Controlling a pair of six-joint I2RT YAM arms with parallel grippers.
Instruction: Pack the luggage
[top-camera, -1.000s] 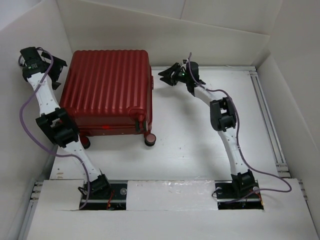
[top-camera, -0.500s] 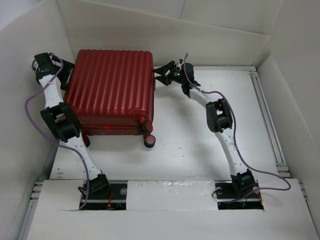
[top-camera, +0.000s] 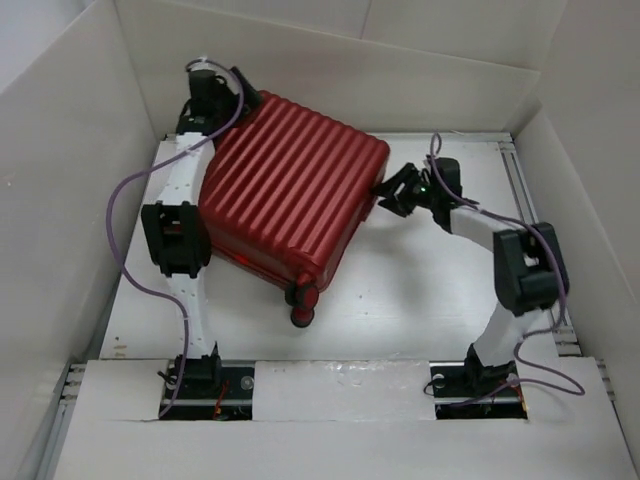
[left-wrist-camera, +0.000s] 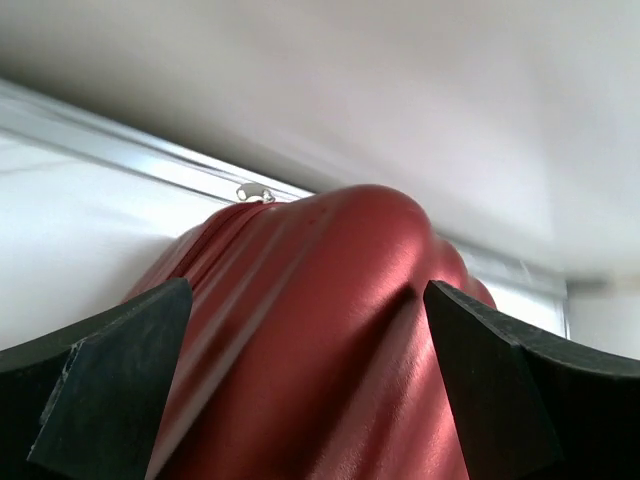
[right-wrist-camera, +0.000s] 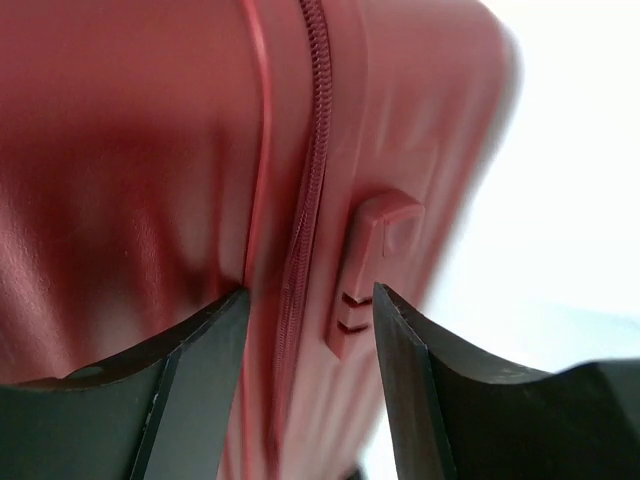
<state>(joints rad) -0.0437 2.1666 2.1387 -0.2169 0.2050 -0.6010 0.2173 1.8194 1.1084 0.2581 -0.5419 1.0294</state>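
**closed case lies skewed between both arms, contents unseen**

the luggage (top-camera: 290, 205) is laid flat on its broad ribbed face at the far left of the table (top-camera: 430, 300), turned at an angle, with its wheels (top-camera: 300, 305) pointed toward the near edge. the shell is seen closed. in the right wrist view the zipper (right-wrist-camera: 300, 230) is run shut along the stretch that shows, beside a small moulded red tab (right-wrist-camera: 375, 250). no lining is exposed, so what is inside cannot be told. no loose items for packing are seen on the table.

the task is judged to be at a handling stage, not a filling one: the case is being turned or positioned, and any opening, loading or final closing cannot be confirmed as done.

the left gripper (top-camera: 215, 90) is set at the far corner of the case, its fingers spread wide with the red shell bulging between them. contact with the pads cannot be told. the right gripper (top-camera: 395, 190) is held against the right side wall, its fingers parted on either side of the zipper and tab. no firm pinch is seen.
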